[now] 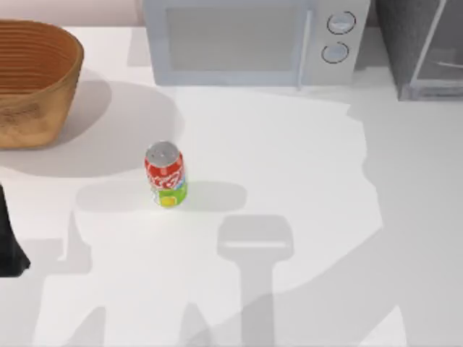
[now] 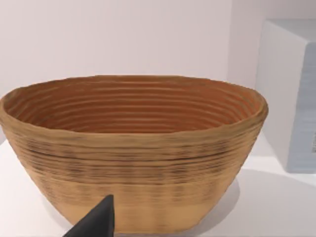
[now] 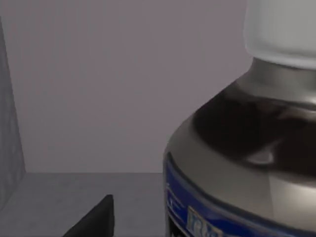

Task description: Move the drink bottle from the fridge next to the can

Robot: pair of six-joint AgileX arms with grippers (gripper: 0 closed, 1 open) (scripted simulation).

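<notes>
Right gripper close beside the bottle inside the fridge; jaws' spread impossible to tell. Can upright, middle-left of the surface.

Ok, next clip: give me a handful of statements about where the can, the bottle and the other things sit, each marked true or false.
1. The can stands upright on the table. True.
2. The drink bottle already stands beside the can. False: in the right wrist view it is close to the camera, against grey inner walls; nothing stands by the can.
3. The basket sits at the table's left side. True.
4. The basket holds fruit. False: in the left wrist view its inside is bare.
5. The microwave is left of the fridge at the back. True.
6. The can lies inside the basket. False: it stands apart from it, on the table.
</notes>
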